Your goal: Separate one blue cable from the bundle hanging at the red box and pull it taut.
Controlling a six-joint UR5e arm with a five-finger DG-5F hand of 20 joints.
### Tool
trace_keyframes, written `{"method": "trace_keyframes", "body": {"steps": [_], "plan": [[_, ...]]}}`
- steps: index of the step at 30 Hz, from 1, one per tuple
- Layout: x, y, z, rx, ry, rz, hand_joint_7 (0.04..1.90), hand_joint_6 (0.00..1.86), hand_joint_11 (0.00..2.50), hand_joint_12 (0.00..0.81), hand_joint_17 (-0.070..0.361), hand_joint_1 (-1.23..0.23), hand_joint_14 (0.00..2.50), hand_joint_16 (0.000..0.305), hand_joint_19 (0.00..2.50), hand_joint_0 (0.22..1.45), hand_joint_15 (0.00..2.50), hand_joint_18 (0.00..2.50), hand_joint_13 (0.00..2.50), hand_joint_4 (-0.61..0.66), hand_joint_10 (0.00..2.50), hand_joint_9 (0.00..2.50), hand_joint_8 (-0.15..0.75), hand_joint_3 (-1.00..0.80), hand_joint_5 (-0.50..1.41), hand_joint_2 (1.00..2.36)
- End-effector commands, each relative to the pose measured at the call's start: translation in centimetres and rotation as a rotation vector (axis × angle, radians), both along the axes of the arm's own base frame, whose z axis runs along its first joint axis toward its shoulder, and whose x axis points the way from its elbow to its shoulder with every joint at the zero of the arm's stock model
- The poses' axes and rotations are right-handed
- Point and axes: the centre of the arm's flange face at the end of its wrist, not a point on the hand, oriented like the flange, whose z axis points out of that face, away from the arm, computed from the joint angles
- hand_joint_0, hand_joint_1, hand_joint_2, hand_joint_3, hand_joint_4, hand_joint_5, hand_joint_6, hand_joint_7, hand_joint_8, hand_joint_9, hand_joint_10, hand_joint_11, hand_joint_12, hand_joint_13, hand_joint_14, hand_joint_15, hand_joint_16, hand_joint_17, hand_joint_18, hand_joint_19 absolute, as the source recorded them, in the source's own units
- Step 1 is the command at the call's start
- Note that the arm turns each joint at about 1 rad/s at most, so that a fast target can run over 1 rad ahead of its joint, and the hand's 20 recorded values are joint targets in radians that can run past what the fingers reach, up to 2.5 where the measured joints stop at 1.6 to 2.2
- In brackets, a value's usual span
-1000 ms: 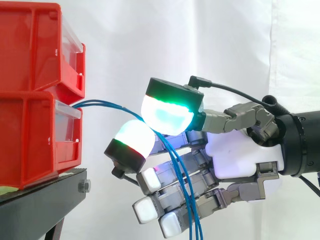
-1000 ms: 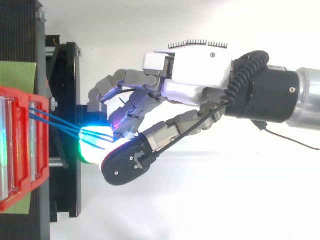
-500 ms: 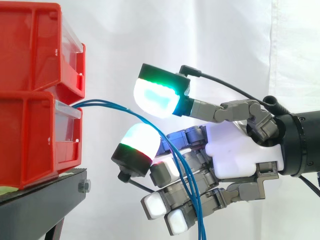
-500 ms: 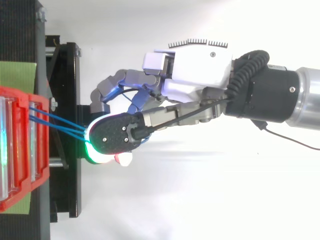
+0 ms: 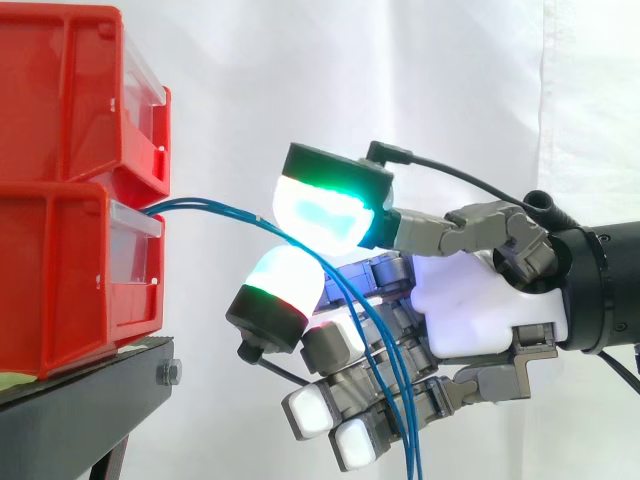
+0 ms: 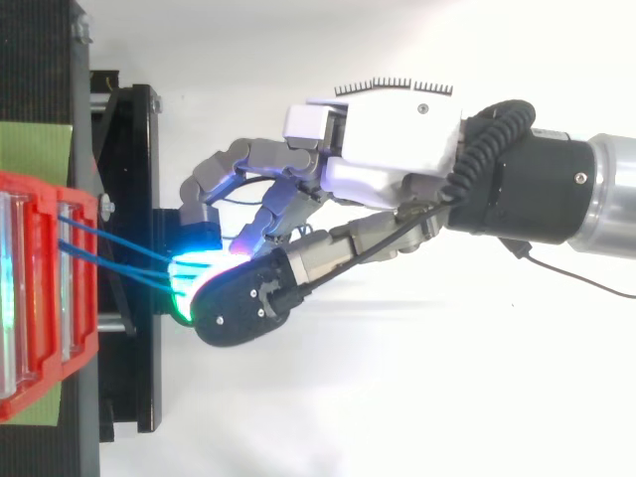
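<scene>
1. Two stacked red plastic bins (image 5: pixel 60 270) stand at the right edge of a black metal stand (image 5: pixel 90 395).
2. A bundle of thin blue cables (image 5: pixel 222 208) leaves the lower bin's clear front, arcs out past the stand's edge, and hangs down across the curled fingers.
3. The white-palmed robot hand (image 5: pixel 470 310) is closed narrow. The cables are pinched between its green-glowing thumb pad (image 5: pixel 320 210) and the finger pad (image 5: pixel 285 280) below.

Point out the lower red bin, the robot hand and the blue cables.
lower red bin (image 5: pixel 60 280): side view, on its side wall.
hand (image 5: pixel 470 310): side view, on its white palm.
blue cables (image 5: pixel 200 203): side view, on the span between bin and hand.
</scene>
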Motion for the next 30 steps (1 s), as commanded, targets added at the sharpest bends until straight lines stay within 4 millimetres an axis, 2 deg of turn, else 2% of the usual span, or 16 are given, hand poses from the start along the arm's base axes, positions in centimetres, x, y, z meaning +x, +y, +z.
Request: {"method": "trace_keyframes", "body": {"steps": [1, 9, 10, 13, 16, 18, 19, 21, 25, 30], "plan": [[0.00, 0.01, 0.01, 0.000, 0.000, 0.000, 1.08, 0.91, 1.04, 0.335, 0.100, -0.77, 0.02, 0.044, 0.64, 0.66, 0.57, 0.78, 0.91, 0.14, 0.02, 1.00, 0.318, -0.50, -0.21, 1.00], [-0.01, 0.01, -0.01, 0.000, 0.001, 0.000, 1.10, 0.89, 1.01, 0.338, 0.099, -0.74, 0.02, 0.044, 0.65, 0.56, 0.57, 0.81, 0.93, 0.15, 0.02, 1.06, 0.326, -0.50, -0.18, 1.00], [-0.01, 0.01, -0.01, 0.000, 0.001, 0.000, 1.09, 0.89, 1.01, 0.356, 0.106, -0.66, 0.02, 0.047, 0.65, 0.50, 0.57, 0.83, 0.95, 0.16, 0.02, 1.08, 0.344, -0.50, -0.17, 1.00], [-0.01, 0.01, -0.01, 0.000, 0.001, 0.000, 1.06, 0.88, 0.99, 0.381, 0.115, -0.58, 0.02, 0.051, 0.66, 0.46, 0.57, 0.87, 0.97, 0.18, 0.02, 1.10, 0.363, -0.50, -0.17, 1.00], [-0.01, 0.01, -0.01, 0.000, 0.001, 0.000, 1.05, 0.88, 0.98, 0.383, 0.117, -0.52, 0.02, 0.052, 0.66, 0.46, 0.56, 0.88, 0.97, 0.18, 0.02, 1.11, 0.367, -0.50, -0.17, 1.00], [0.00, 0.01, 0.01, 0.000, 0.000, 0.000, 1.07, 0.87, 0.98, 0.366, 0.108, -0.50, 0.02, 0.048, 0.68, 0.51, 0.57, 0.85, 0.96, 0.16, 0.02, 1.10, 0.350, -0.50, -0.17, 1.00], [0.00, 0.01, 0.01, 0.000, 0.000, 0.000, 1.12, 0.87, 0.99, 0.352, 0.101, -0.54, 0.02, 0.045, 0.69, 0.57, 0.58, 0.82, 0.94, 0.15, 0.02, 1.09, 0.336, -0.50, -0.17, 1.00], [0.00, 0.01, 0.01, 0.000, 0.000, 0.000, 1.17, 0.87, 0.97, 0.349, 0.100, -0.58, 0.02, 0.044, 0.69, 0.61, 0.59, 0.81, 0.94, 0.14, 0.02, 1.07, 0.327, -0.50, -0.17, 1.00], [0.00, -0.11, 0.01, -0.001, 0.000, -0.001, 1.21, 0.88, 1.01, 0.338, 0.100, -0.72, 0.02, 0.044, 0.67, 0.65, 0.57, 0.78, 0.90, 0.10, 0.02, 1.01, 0.311, -0.38, -0.19, 1.01], [0.00, 0.01, 0.01, 0.000, 0.000, 0.000, 1.29, 0.91, 1.01, 0.324, 0.099, -0.82, 0.02, 0.044, 0.63, 0.70, 0.56, 0.77, 0.88, 0.05, 0.02, 0.98, 0.296, -0.31, -0.20, 1.02]]}}
